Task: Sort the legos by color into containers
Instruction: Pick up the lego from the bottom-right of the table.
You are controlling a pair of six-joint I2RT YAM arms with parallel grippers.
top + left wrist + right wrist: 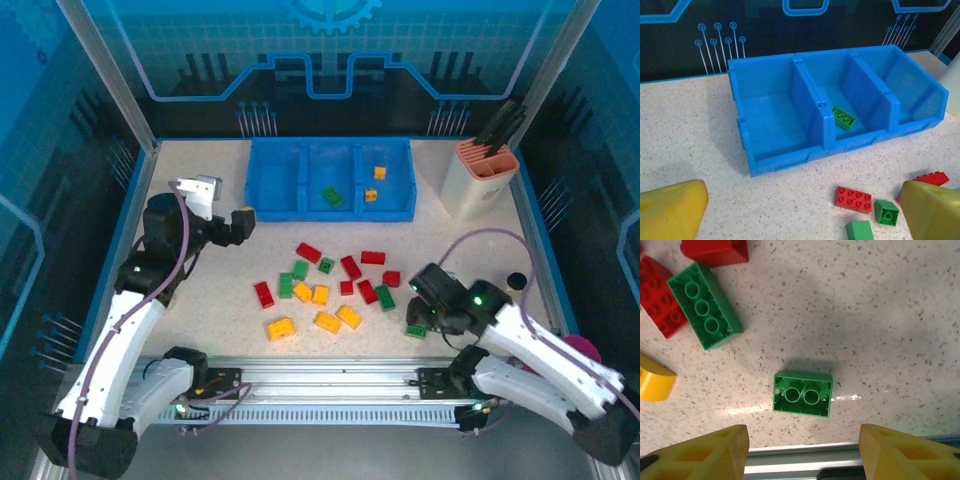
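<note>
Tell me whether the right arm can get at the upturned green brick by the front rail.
Probably yes. The right gripper hangs just over the green brick, jaws apart and empty; the brick lies alone on bare table, with the other green brick well clear.

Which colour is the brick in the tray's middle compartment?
The brick is green; left wrist view shows best.
</note>
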